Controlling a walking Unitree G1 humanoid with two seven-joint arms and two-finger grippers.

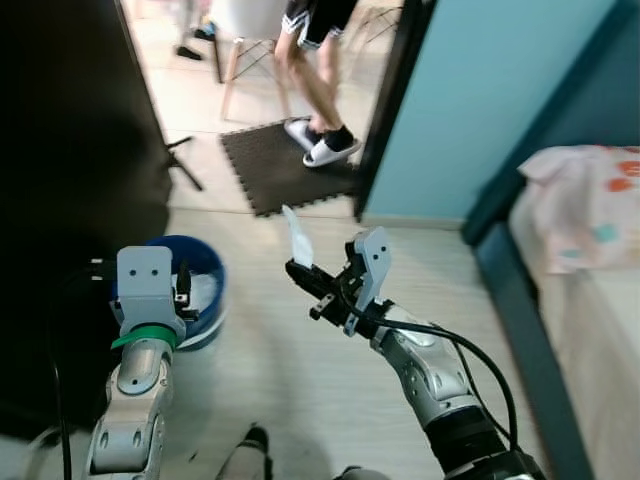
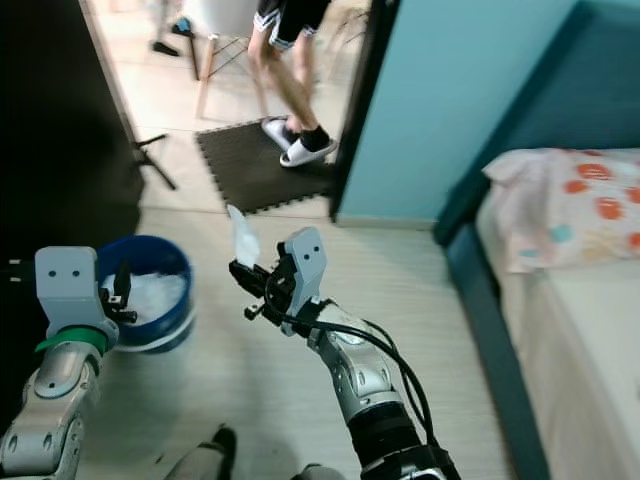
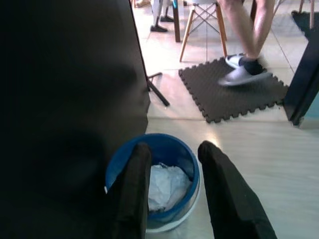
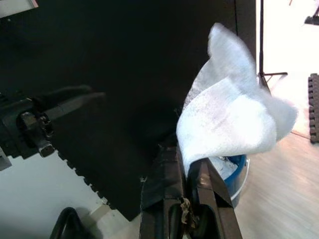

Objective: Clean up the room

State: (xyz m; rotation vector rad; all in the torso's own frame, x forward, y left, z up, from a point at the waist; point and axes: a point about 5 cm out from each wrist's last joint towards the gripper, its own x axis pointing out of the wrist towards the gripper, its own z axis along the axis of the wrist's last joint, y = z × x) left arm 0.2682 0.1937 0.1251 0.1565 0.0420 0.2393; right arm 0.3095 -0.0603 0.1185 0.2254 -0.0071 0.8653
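While pinched at its lower edge, the white tissue [image 4: 234, 124] is sticking up limp from the right gripper [image 1: 303, 275], mid-air over the floor [image 1: 300, 370]. It looks light, soft, tearable; an edge pinch suffices. Left of it, the blue bin [image 2: 150, 300] is waiting, left gripper [image 3: 172, 194] hovering apart above.

person [image 1: 318, 60]: cut off at the top edge, legs and slippers showing
bed [image 2: 590, 300]: runs past the right edge
blue bin [image 1: 205, 290]: partly hidden behind the left gripper [image 1: 182, 285]
dark door [image 3: 65, 99]: surface too dark to read
chair [image 3: 202, 15]: legs showing, the rest cut off
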